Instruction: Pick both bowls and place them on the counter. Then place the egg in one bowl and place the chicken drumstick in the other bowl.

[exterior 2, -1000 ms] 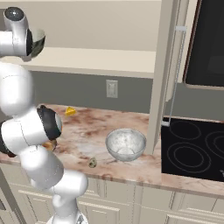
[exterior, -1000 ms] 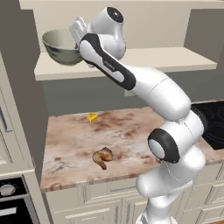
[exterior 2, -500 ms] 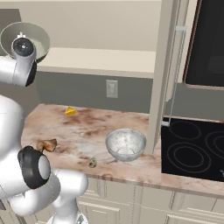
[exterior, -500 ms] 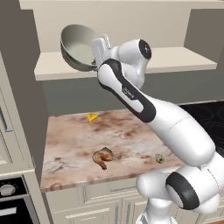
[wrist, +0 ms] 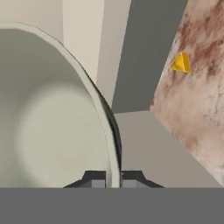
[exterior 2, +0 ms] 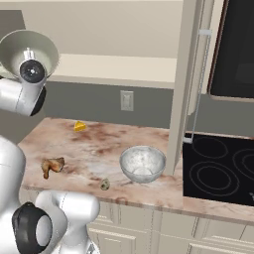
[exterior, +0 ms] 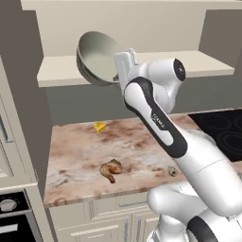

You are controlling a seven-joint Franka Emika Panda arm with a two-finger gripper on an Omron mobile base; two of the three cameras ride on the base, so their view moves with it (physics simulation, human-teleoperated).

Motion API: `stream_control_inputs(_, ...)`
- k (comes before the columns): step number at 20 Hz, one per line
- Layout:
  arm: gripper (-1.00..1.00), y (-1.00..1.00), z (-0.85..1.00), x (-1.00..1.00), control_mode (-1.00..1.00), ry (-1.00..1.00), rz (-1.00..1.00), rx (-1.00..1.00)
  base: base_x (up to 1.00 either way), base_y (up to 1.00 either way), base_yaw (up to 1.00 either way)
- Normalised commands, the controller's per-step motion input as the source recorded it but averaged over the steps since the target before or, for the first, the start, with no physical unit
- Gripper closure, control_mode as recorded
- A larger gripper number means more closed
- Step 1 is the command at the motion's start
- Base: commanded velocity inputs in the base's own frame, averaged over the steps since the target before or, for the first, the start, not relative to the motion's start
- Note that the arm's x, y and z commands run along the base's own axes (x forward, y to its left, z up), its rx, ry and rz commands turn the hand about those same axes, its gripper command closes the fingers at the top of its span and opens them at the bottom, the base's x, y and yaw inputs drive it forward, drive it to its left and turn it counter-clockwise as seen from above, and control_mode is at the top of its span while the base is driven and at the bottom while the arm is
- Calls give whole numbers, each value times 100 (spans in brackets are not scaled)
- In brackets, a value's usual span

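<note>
Hand view shows the gripper (wrist: 113, 177) with its two dark fingertips closed tight on the rim of the dark grey-green bowl (wrist: 52, 118), one tip on the cream inner face and one on the dark outer wall, the rim running up from six o'clock toward eleven o'clock. From the left base view the same bowl (exterior: 97, 59) hangs tipped on its side in the air in front of the pale shelf board (exterior: 142, 66), well above the marbled counter (exterior: 80, 151). It looks like a stiff, glazed piece: probably moderate in weight, smooth and apt to slip or swing in a one-point rim pinch, and likely to chip if set down hard, so the rim grip seems the only workable hold and a slow, level descent is advisable. On the counter, the chicken drumstick (exterior: 111, 169) lies toward seven o'clock of the slab's middle, the egg (exterior: 172, 171) toward four o'clock, and a yellow cheese wedge (exterior: 99, 127) near eleven o'clock. In the right base view the white speckled bowl (exterior 2: 142, 163) already stands upright on the counter, just beside the egg (exterior 2: 105, 184).
</note>
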Motion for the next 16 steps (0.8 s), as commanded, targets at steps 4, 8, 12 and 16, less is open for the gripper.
stream_control_inputs(4,100,-35,-13,-51,-100,7,1,0,0,0,0)
stream_control_inputs(8,100,-32,-34,-37,-100,12,0,0,0,0,0)
stream_control_inputs(12,100,-29,-85,-11,-100,22,0,0,0,0,0)
stream_control_inputs(16,100,-34,-91,-13,-100,22,0,0,0,0,0)
